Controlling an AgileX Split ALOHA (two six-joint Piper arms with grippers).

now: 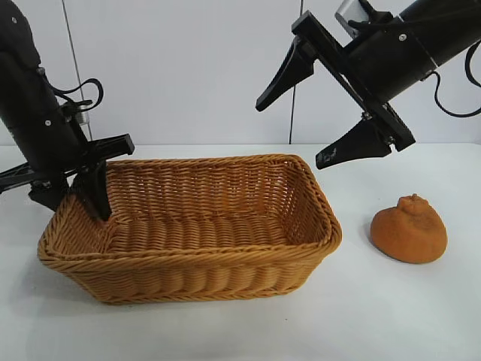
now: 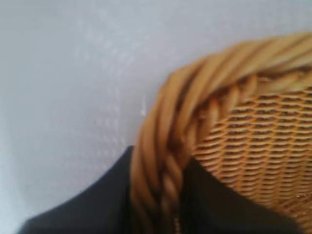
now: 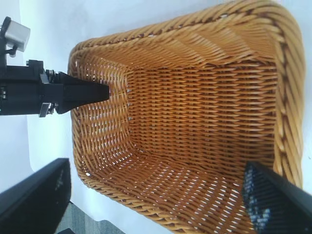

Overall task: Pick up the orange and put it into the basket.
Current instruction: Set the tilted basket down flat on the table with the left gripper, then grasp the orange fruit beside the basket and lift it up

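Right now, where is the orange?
In the exterior view, the orange sits on the table, right of the basket, below the open right gripper.

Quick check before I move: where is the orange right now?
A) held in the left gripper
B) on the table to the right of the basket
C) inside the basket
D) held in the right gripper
B: the orange sits on the white table beside the basket, with the open right gripper hanging empty above.

orange: dull-orange lumpy dome-shaped fruit [image 1: 409, 229], knobby stem up, on white counter beside basket.
basket: tan rectangular woven wicker basket [image 1: 195, 259], upright, empty.
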